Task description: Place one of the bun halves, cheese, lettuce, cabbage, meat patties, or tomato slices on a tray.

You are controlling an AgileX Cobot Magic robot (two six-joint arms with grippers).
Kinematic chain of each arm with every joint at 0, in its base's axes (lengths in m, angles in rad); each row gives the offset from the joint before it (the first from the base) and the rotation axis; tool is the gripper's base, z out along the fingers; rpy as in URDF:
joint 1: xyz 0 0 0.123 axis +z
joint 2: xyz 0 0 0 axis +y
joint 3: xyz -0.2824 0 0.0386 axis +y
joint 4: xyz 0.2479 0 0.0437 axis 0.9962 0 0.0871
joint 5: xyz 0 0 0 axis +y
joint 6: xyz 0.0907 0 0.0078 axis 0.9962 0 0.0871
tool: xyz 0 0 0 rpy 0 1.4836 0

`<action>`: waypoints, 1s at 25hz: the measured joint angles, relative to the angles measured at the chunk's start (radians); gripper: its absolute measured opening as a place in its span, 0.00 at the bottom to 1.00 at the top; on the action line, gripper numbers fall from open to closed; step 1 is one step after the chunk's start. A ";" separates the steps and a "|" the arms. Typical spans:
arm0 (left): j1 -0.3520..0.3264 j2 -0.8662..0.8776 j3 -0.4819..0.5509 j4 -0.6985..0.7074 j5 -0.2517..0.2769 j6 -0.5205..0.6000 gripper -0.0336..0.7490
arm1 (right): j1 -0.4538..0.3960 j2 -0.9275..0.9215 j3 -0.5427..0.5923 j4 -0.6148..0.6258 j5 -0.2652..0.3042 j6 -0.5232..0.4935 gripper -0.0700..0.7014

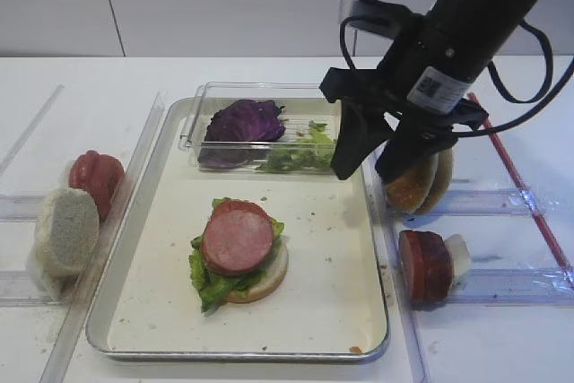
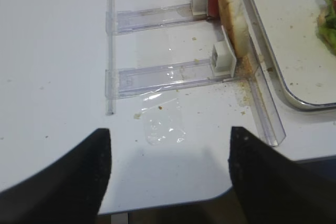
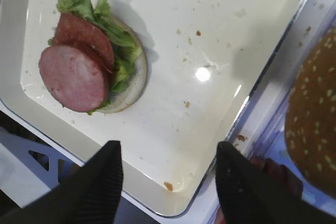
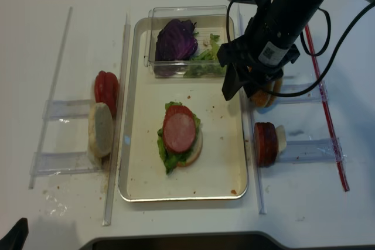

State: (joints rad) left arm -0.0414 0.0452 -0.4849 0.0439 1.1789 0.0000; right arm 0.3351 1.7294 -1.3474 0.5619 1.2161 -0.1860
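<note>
White tabletop under your tray [image 1: 161,221]; on its floor sits a bun half [image 1: 262,281] stacked with lettuce [image 1: 204,282], a tomato slice [image 3: 84,35] and a meat patty [image 1: 237,241]. Your right gripper [image 1: 369,161] hangs spread and empty over the tray's right rim, beside the sesame buns [image 1: 414,184]. Your left gripper [image 2: 168,174] is spread, empty, left of the tray.

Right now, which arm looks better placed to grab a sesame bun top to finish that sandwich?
The right arm. Its open tool hangs at the tray's right edge, next to the sesame bun halves in the right-hand rack. The left tool is raised over bare table near the left racks.
</note>
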 joint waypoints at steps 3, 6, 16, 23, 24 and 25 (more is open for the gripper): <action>0.000 0.000 0.000 0.000 0.000 0.000 0.60 | 0.000 -0.011 -0.008 -0.015 0.003 0.018 0.64; 0.000 0.000 0.000 0.000 0.000 0.000 0.60 | 0.000 -0.027 -0.026 -0.070 0.003 0.052 0.64; 0.000 0.000 0.000 0.000 0.000 0.000 0.60 | 0.000 -0.080 -0.078 -0.256 0.009 0.125 0.64; 0.000 0.000 0.000 0.000 0.000 0.000 0.60 | 0.000 -0.082 -0.078 -0.326 0.014 0.142 0.64; 0.000 0.000 0.000 0.000 0.000 0.000 0.60 | 0.000 -0.082 -0.078 -0.332 0.014 0.144 0.64; 0.000 0.000 0.000 0.000 0.000 0.000 0.60 | 0.000 -0.082 -0.078 -0.336 0.014 0.145 0.64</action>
State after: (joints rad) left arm -0.0414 0.0452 -0.4849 0.0439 1.1789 0.0000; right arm 0.3351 1.6475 -1.4257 0.2255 1.2304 -0.0405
